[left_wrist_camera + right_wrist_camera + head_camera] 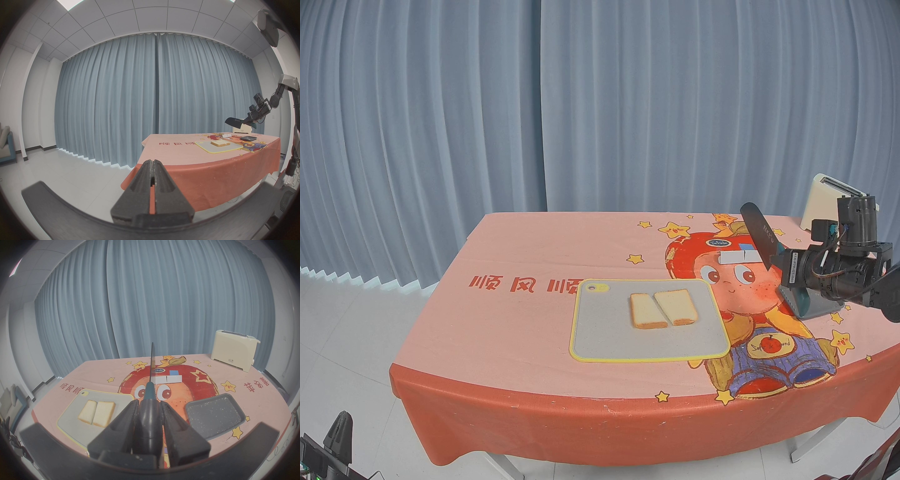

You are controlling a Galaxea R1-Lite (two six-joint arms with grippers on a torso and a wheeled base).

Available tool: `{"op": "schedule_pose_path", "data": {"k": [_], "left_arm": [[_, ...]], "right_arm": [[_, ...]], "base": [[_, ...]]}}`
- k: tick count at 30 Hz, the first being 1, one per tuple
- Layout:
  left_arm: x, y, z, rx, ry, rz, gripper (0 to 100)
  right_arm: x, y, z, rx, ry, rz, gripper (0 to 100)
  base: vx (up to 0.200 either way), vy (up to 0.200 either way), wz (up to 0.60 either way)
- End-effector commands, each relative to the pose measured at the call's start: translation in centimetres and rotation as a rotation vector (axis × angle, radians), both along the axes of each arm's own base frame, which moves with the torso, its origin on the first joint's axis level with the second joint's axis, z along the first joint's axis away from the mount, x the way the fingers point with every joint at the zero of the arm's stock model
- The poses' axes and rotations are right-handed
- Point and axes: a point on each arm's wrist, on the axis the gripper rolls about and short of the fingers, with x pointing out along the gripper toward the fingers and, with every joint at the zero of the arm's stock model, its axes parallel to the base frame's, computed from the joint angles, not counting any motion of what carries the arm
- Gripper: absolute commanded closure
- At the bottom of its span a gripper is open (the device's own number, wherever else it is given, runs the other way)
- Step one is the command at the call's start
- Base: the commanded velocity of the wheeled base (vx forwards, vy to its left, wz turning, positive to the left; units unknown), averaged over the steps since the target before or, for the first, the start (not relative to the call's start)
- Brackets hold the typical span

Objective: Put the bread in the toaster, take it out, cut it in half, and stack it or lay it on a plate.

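Two halves of toasted bread (663, 309) (96, 412) lie side by side on a grey cutting board (606, 340) (75, 430) with a yellow rim. My right gripper (149, 415) is shut on the handle of a knife (760, 235) (152, 363), held in the air over the table's right side, blade up and away from the board. A cream toaster (824, 201) (234, 350) stands at the far right corner. A dark rectangular plate (214, 415) lies to the right of the board. My left gripper (152, 187) is shut and empty, low and well off the table's left side.
The table wears an orange cloth (506, 325) with a cartoon print. Two small white and blue tags (168, 379) lie behind the board. Blue curtains hang behind the table. Open cloth lies left of the board.
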Motion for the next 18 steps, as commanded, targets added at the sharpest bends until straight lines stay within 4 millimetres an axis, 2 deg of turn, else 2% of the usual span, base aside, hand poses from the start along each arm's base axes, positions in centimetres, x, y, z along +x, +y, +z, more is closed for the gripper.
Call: {"op": "schedule_pose_path", "data": {"k": [1, 18], "left_arm": [[0.2, 0.0, -0.5, 0.001, 0.021, 0.001, 100], [0.2, 0.0, -0.5, 0.000, 0.021, 0.001, 100]], "right_arm": [[0.4, -0.3, -0.4, -0.004, 0.013, -0.011, 100], [1.9, -2.5, -1.7, 0.002, 0.064, 0.005, 100]], "base": [[0.000, 0.000, 0.00], [0.000, 0.000, 0.00]]}}
